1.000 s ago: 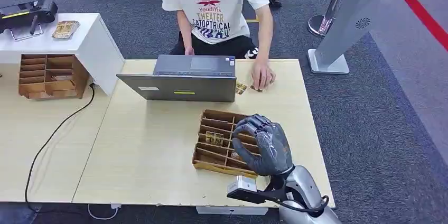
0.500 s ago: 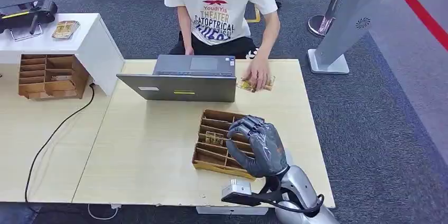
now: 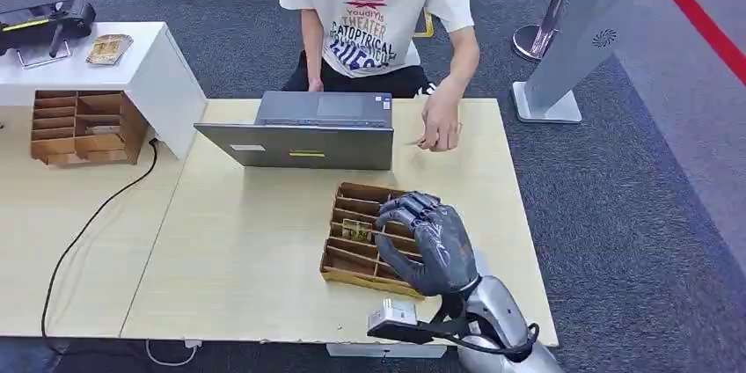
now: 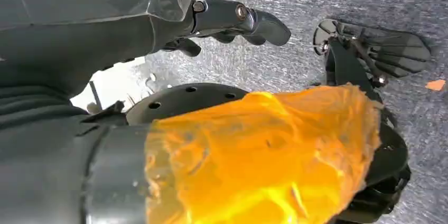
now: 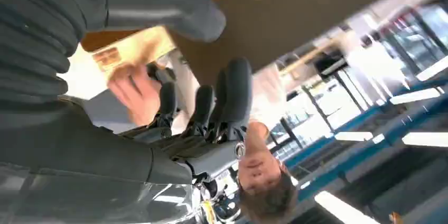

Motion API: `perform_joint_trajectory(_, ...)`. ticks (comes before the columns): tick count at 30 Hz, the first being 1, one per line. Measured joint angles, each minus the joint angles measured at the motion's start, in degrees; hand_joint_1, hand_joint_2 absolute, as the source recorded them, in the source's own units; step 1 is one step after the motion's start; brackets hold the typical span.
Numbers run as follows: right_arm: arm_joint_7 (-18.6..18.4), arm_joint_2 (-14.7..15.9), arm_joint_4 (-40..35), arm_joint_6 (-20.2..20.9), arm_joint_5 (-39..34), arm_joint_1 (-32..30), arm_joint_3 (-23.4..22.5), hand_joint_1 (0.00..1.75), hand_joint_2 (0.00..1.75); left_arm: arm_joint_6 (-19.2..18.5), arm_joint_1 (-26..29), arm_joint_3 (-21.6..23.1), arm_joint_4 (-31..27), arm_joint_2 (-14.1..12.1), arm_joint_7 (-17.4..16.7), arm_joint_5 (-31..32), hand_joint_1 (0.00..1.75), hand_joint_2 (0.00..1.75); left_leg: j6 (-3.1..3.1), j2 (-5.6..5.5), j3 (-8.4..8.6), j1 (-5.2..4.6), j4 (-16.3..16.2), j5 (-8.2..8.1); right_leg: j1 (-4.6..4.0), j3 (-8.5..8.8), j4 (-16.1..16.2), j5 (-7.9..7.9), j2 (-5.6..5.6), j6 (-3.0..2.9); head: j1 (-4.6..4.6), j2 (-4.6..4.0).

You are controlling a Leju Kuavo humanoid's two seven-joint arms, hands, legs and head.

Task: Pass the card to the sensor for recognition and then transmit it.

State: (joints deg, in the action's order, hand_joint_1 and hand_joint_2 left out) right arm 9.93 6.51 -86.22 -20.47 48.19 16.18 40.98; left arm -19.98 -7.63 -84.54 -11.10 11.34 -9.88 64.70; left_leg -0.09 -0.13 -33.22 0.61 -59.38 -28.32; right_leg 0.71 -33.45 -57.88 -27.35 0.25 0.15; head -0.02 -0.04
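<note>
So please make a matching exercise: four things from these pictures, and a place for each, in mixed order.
Things:
1. laptop
2. right hand
3. cable
4. card

Places:
A. inside a slot of the wooden tray
B. over the tray's right part
C. in front of the seated person
D. across the left table

Pairs: 1-C, 2-B, 3-D, 4-A

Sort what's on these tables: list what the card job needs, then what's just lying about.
Job things:
- wooden slotted card tray on the table
- patterned gold card in one slot
- robot's dark right hand above the tray
- black scanner device on the white stand, probably the sensor

Lying about:
- grey laptop
- second wooden organiser
- black cable
</note>
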Motion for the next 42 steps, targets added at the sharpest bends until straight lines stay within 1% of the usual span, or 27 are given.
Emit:
perform_joint_trajectory(1,-3.51,-0.82,2.31,2.95,3.31,2.67,1.36,0.77,1.75,0.13,-0.24,0.35,0.00,0.00,-0.82,0.61,0.00,0.00,0.00,0.26,0.06,0.00,0.00,0.00,0.00,-0.07,0.00,0.08,0.20,-0.11,-0.11,0.00)
perform_joint_trajectory(2,-5.04,-1.82,4.70,3.20,4.41,4.91,2.43,0.75,1.75,0.20,-0.68,0.59,0.00,0.04,-1.07,0.72,0.00,0.00,-0.03,0.28,0.10,0.01,0.00,0.02,0.00,-0.08,0.00,0.10,0.23,-0.11,-0.09,0.00)
perform_joint_trajectory(4,-5.41,-3.83,8.57,2.83,4.34,8.04,3.74,0.72,1.75,0.28,-1.53,0.94,0.00,0.18,-1.55,0.98,0.00,0.00,-0.05,0.07,0.09,0.02,-0.01,0.12,0.00,-0.06,-0.01,0.09,0.01,-0.11,-0.04,0.00)
perform_joint_trajectory(5,-5.63,-4.80,10.35,2.61,4.25,9.43,4.36,0.66,1.75,0.28,-1.70,1.16,0.00,0.28,-1.64,1.00,0.00,0.00,-0.14,-0.01,0.09,0.03,-0.01,0.18,-0.01,-0.05,-0.02,0.10,-0.05,-0.12,-0.09,0.00)
perform_joint_trajectory(6,-5.65,-5.36,11.61,2.26,4.14,10.38,4.79,0.66,1.75,0.31,-1.76,1.27,0.00,0.33,-1.64,1.05,0.00,0.00,-0.14,-0.05,0.09,0.03,-0.01,0.18,-0.01,-0.04,-0.03,0.10,-0.07,-0.12,-0.04,0.00)
perform_joint_trajectory(9,-6.02,-5.79,13.59,1.45,3.88,11.73,5.55,0.70,1.75,0.28,-1.71,1.33,0.00,0.37,-1.64,1.07,0.00,0.00,-0.14,-0.07,0.07,0.03,-0.01,0.18,-0.01,-0.03,-0.05,0.10,-0.06,-0.12,-0.07,0.00)
perform_joint_trajectory(10,-6.17,-5.81,13.89,1.19,3.79,11.92,5.77,0.73,1.75,0.28,-1.71,1.35,0.00,0.37,-1.64,1.07,0.00,0.00,-0.14,-0.07,0.07,0.03,-0.01,0.17,-0.01,-0.04,-0.04,0.09,-0.06,-0.12,-0.04,0.00)
perform_joint_trajectory(13,-6.68,-5.81,14.40,0.51,3.24,12.14,6.03,0.75,1.75,0.28,-1.73,1.46,0.00,0.35,-1.64,1.07,0.00,0.00,-0.11,-0.08,0.04,0.02,-0.01,0.15,-0.01,-0.05,-0.03,0.07,-0.07,-0.10,-0.04,0.00)
perform_joint_trajectory(14,-6.87,-5.81,14.46,0.12,2.94,12.15,6.03,0.75,1.75,0.28,-1.72,1.49,0.00,0.35,-1.62,1.07,0.00,0.00,-0.11,-0.08,0.04,0.02,-0.01,0.14,-0.01,-0.06,-0.03,0.06,-0.07,-0.09,-0.04,0.00)
perform_joint_trajectory(15,-6.94,-5.81,14.46,-0.19,2.83,12.14,6.03,0.80,1.75,0.28,-1.71,1.51,0.00,0.33,-1.61,1.07,0.00,0.00,-0.11,-0.08,0.04,0.01,-0.01,0.14,0.00,-0.06,-0.02,0.06,-0.06,-0.09,-0.04,0.00)
perform_joint_trajectory(17,-7.20,-5.79,14.40,-1.23,2.68,12.14,6.03,0.80,1.75,0.28,-1.71,1.51,0.00,0.33,-1.53,1.07,0.00,0.00,-0.10,-0.08,0.04,0.01,-0.01,0.14,0.00,-0.07,-0.01,0.06,-0.06,-0.08,-0.04,0.00)
perform_joint_trajectory(18,-7.26,-5.75,14.25,-1.87,2.52,12.12,5.99,0.77,1.75,0.28,-1.70,1.51,0.00,0.33,-1.48,1.05,0.00,0.00,-0.10,-0.08,0.04,0.01,-0.01,0.14,0.00,-0.07,-0.01,0.06,-0.06,-0.08,-0.04,0.00)
perform_joint_trajectory(19,-7.33,-5.64,14.05,-2.35,2.32,12.10,5.90,0.82,1.75,0.28,-1.67,1.51,0.00,0.33,-1.46,1.02,0.00,0.00,-0.10,-0.08,0.04,0.01,-0.02,0.14,0.00,-0.08,-0.01,0.06,-0.06,-0.08,-0.04,0.00)
perform_joint_trajectory(20,-7.35,-5.51,13.79,-2.68,2.17,12.06,5.77,0.82,1.75,0.28,-1.62,1.51,0.00,0.33,-1.44,0.96,0.00,0.00,-0.10,-0.07,0.04,0.01,-0.02,0.14,0.00,-0.07,-0.01,0.06,-0.06,-0.08,-0.07,0.00)
perform_joint_trajectory(21,-7.35,-5.33,13.35,-3.11,1.93,11.99,5.55,0.79,1.75,0.28,-1.59,1.51,0.00,0.33,-1.40,0.94,0.00,0.00,-0.10,-0.07,0.04,0.01,-0.02,0.14,0.00,-0.07,-0.01,0.06,-0.06,-0.08,-0.04,0.00)
perform_joint_trajectory(23,-7.35,-5.09,12.50,-3.75,1.56,11.66,4.96,0.80,1.75,0.28,-1.54,1.51,0.00,0.33,-1.31,0.87,0.00,0.00,-0.10,-0.07,0.04,0.01,-0.02,0.14,0.00,-0.07,-0.01,0.06,-0.06,-0.08,-0.04,0.00)
perform_joint_trajectory(25,-7.25,-4.85,11.54,-4.10,1.06,11.33,4.19,0.70,1.75,0.28,-1.50,1.51,0.00,0.33,-1.22,0.85,0.00,0.00,-0.10,-0.07,0.04,0.01,-0.02,0.14,0.00,-0.07,-0.01,0.06,-0.06,-0.08,-0.04,0.00)
perform_joint_trajectory(26,-7.16,-4.70,11.14,-4.14,0.97,11.22,3.97,0.70,1.75,0.28,-1.48,1.51,0.00,0.33,-1.11,0.78,0.00,0.00,-0.11,-0.07,0.05,0.02,-0.02,0.14,0.00,-0.07,-0.01,0.06,-0.06,-0.08,-0.07,0.00)
perform_joint_trajectory(27,-6.98,-4.59,10.72,-4.10,0.86,11.07,3.75,0.75,1.75,0.28,-1.48,1.51,0.00,0.33,-1.02,0.72,0.00,0.00,-0.11,-0.07,0.05,0.02,-0.02,0.14,0.00,-0.07,-0.01,0.06,-0.06,-0.08,-0.04,0.00)
perform_joint_trajectory(28,-6.78,-4.48,10.21,-4.01,0.65,10.86,3.41,0.75,1.75,0.28,-1.46,1.51,0.00,0.33,-0.92,0.61,0.00,0.00,-0.10,-0.07,0.04,0.02,-0.02,0.14,0.00,-0.08,-0.01,0.06,-0.06,-0.08,-0.04,0.00)
perform_joint_trajectory(29,-6.68,-4.43,9.79,-3.97,0.58,10.69,3.17,0.73,1.75,0.28,-1.46,1.51,0.00,0.33,-0.92,0.52,0.00,0.00,-0.10,-0.07,0.04,0.02,-0.02,0.14,0.00,-0.08,-0.01,0.06,-0.06,-0.08,-0.04,0.00)
perform_joint_trajectory(30,-6.50,-4.33,9.41,-3.92,0.45,10.60,3.03,0.66,1.75,0.28,-1.45,1.51,0.00,0.33,-0.85,0.46,0.00,0.00,-0.10,-0.07,0.04,0.02,-0.01,0.14,0.00,-0.08,-0.01,0.06,-0.06,-0.08,-0.07,0.00)
perform_joint_trajectory(32,-6.11,-4.06,8.54,-3.73,0.27,10.34,2.88,0.68,1.75,0.28,-1.44,1.51,0.00,0.33,-0.76,0.26,0.00,0.00,-0.10,-0.07,0.04,0.02,-0.01,0.14,0.00,-0.08,-0.01,0.06,-0.06,-0.08,-0.04,0.00)
perform_joint_trajectory(33,-5.95,-3.98,8.15,-3.62,0.16,10.21,2.88,0.61,1.75,0.28,-1.44,1.51,0.00,0.33,-0.76,0.20,0.00,0.00,-0.10,-0.07,0.04,0.02,-0.01,0.14,0.00,-0.08,-0.01,0.06,-0.06,-0.09,-0.07,0.00)
perform_joint_trajectory(34,-5.78,-3.85,7.71,-3.62,0.05,10.05,2.86,0.66,1.75,0.28,-1.43,1.51,0.00,0.33,-0.72,0.08,0.00,0.00,-0.10,-0.07,0.04,0.02,-0.01,0.14,0.00,-0.08,-0.01,0.06,-0.06,-0.08,-0.05,0.00)
perform_joint_trajectory(39,-5.30,-3.04,5.28,-3.81,-0.60,8.80,2.62,0.63,1.75,0.24,-1.22,1.51,0.00,0.31,-0.24,-0.16,0.00,0.00,-0.10,-0.07,0.04,0.01,-0.02,0.14,0.00,-0.08,-0.01,0.06,-0.06,-0.08,-0.07,0.00)
perform_joint_trajectory(42,-4.34,-2.43,3.52,-3.97,-2.09,7.77,2.01,0.61,1.75,0.20,-1.00,1.51,0.00,0.31,0.24,-0.57,0.00,0.00,-0.10,-0.08,0.04,0.01,-0.02,0.13,0.00,-0.08,-0.01,0.06,-0.07,-0.08,-0.04,0.00)
